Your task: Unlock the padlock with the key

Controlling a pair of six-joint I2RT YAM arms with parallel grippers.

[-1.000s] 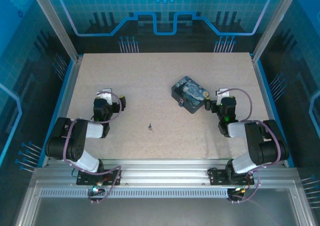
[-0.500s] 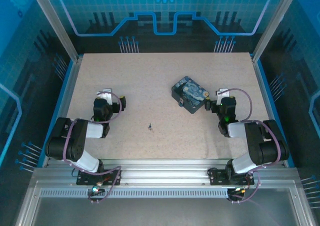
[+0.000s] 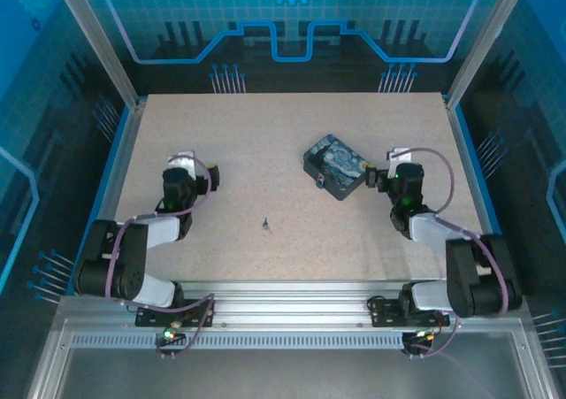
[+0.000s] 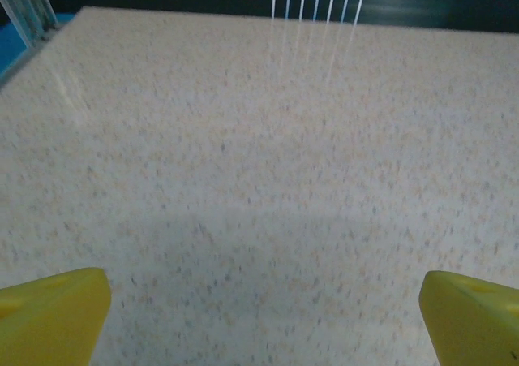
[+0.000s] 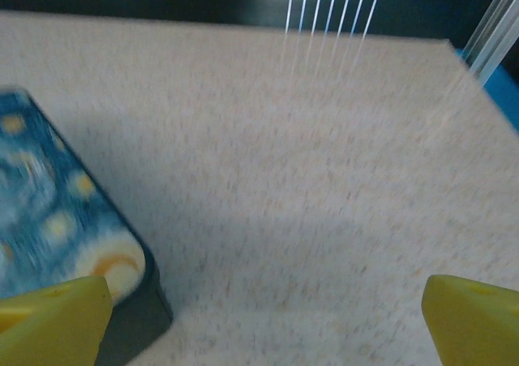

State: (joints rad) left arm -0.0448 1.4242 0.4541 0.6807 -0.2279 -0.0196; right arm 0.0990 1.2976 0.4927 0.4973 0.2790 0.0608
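Hands spread wide and empty: left hand [image 3: 183,164] over bare table [image 3: 265,134], right hand [image 3: 395,162] just beside the box [image 3: 334,166]. At the box's near-left edge sits the padlock [image 3: 318,182]. Mid-table, well apart from both hands, lies the key [image 3: 265,224].

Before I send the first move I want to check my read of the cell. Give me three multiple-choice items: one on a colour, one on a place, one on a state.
1. The tin box lid is:
A. blue with yellow swirls
B. plain red
C. green

2. The key lies:
A. on the box lid
B. on the bare table, between the arms
C. inside a gripper

3. The left gripper and right gripper are:
A. both open, holding nothing
B. both shut
C. one shut on the key

Answers:
1 A: the top view shows a blue lid with yellow swirls.
2 B: it is a dark speck on the table, nearer the arms than the box.
3 A: in both wrist views the yellow fingers stand far apart with nothing between them.
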